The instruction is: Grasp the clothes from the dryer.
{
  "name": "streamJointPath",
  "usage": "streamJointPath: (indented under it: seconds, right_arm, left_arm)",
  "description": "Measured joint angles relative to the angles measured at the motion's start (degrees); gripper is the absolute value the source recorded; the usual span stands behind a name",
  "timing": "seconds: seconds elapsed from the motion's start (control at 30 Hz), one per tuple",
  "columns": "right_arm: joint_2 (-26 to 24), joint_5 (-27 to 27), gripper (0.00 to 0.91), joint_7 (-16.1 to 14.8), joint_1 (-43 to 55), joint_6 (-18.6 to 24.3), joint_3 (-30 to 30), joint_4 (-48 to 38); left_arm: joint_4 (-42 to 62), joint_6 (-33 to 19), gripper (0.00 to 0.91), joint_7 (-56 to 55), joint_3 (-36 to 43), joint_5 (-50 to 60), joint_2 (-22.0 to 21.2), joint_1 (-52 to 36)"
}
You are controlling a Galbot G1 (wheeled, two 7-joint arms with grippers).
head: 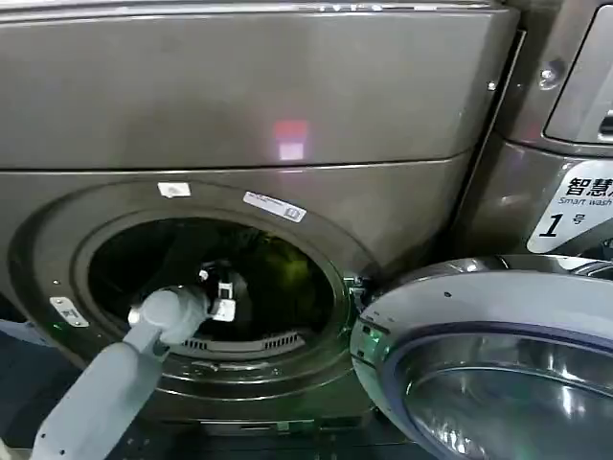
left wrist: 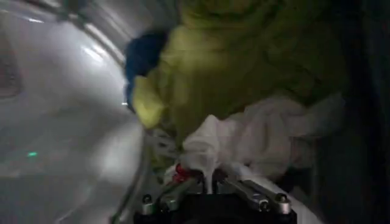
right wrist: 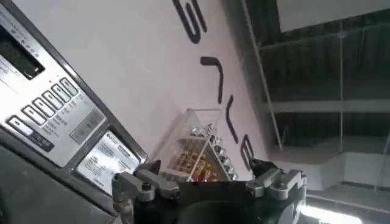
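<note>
The dryer (head: pixel 239 105) stands with its round opening (head: pixel 57 249) facing me. My left arm reaches into the drum, and its gripper (head: pixel 218 287) is deep inside. Within the drum lie clothes: a yellow-green garment (left wrist: pixel 244 67), a blue piece (left wrist: pixel 143 58) behind it and a white cloth (left wrist: pixel 256 137) in front. The left gripper (left wrist: pixel 207 179) is shut on a fold of the white cloth, which runs down between its fingers. A little red shows beside the pinched fold. My right gripper (right wrist: pixel 206 165) is open, held away from the drum and pointing up at a wall.
The dryer door (head: pixel 498 364) hangs open at the lower right, close to the opening. A second machine marked 1 (head: pixel 565 206) stands to the right. The shiny drum wall (left wrist: pixel 61 122) curves beside the left gripper. A control panel (right wrist: pixel 49 115) and a clear box (right wrist: pixel 195 146) face the right wrist.
</note>
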Motion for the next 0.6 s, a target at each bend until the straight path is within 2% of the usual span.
streamJointPath:
  seconds: [0.17, 0.33, 0.6]
  right_arm:
    - [-0.1, 0.1, 0.907, 0.0, 0.1, 0.0, -0.2, 0.0]
    - [-0.4, 0.1, 0.907, 0.0, 0.2, 0.0, -0.3, -0.2]
    - [-1.1, 0.2, 0.907, 0.6, 0.2, 0.0, 0.0, -0.9]
  left_arm:
    - [-1.4, 1.4, 0.000, -11.5, -2.3, -9.1, -2.5, 2.8]
    - [-3.2, 0.2, 0.000, -22.8, -5.2, -17.3, -6.1, 6.1]
    - [-6.3, -3.0, 0.000, -36.0, -11.1, -30.7, -14.6, 12.5]
